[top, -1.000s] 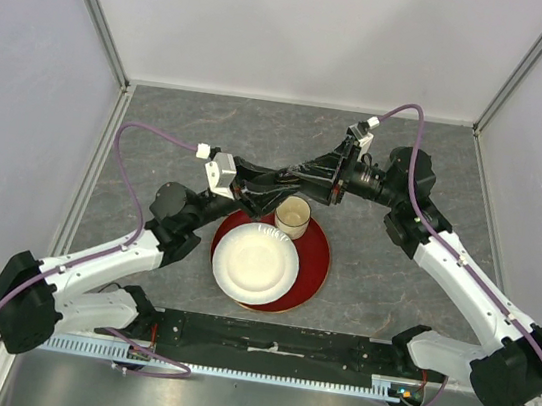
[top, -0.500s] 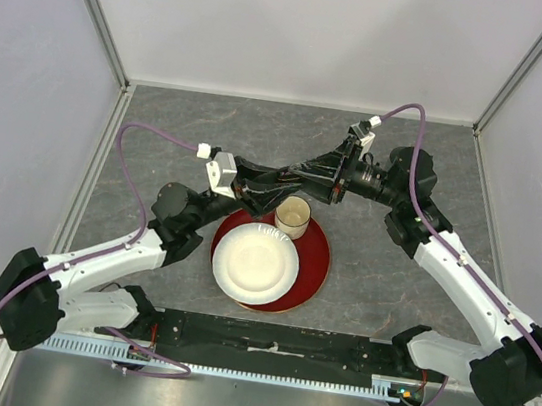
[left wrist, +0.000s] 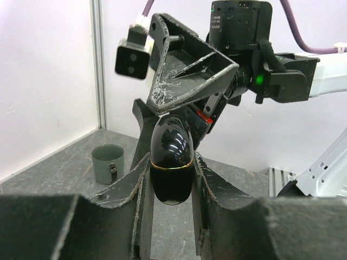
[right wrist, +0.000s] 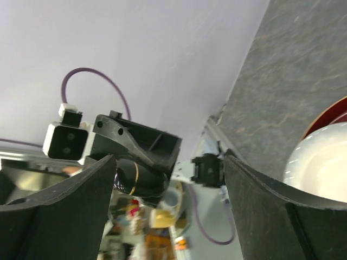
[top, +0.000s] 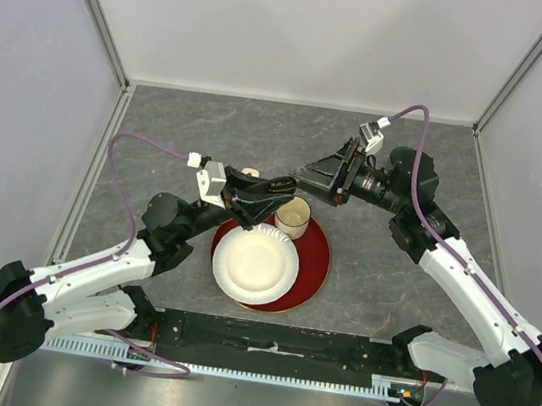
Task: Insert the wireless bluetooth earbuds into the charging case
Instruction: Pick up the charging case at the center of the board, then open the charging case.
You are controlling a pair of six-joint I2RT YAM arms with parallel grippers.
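The charging case (left wrist: 172,149) is a glossy black egg shape with a thin gold seam. My left gripper (left wrist: 171,169) is shut on its lower half and holds it upright above the table. From above, the left gripper (top: 265,190) hangs just beyond the paper cup (top: 292,216). My right gripper (top: 298,178) is open and faces the case from the far right, a little apart from it. In the right wrist view its fingers (right wrist: 81,189) stand wide with the case (right wrist: 133,177) beyond them, not between them. The earbuds are not visible in any view.
A white paper plate (top: 255,261) lies on a round red tray (top: 317,260), and the paper cup stands at the tray's far edge. A small grey-green cup (left wrist: 107,163) sits on the grey table beyond my left gripper. White walls enclose three sides.
The right gripper has opened and pulled back to the right, off the case. The left arm has shifted slightly left and nearer, still gripping the case.
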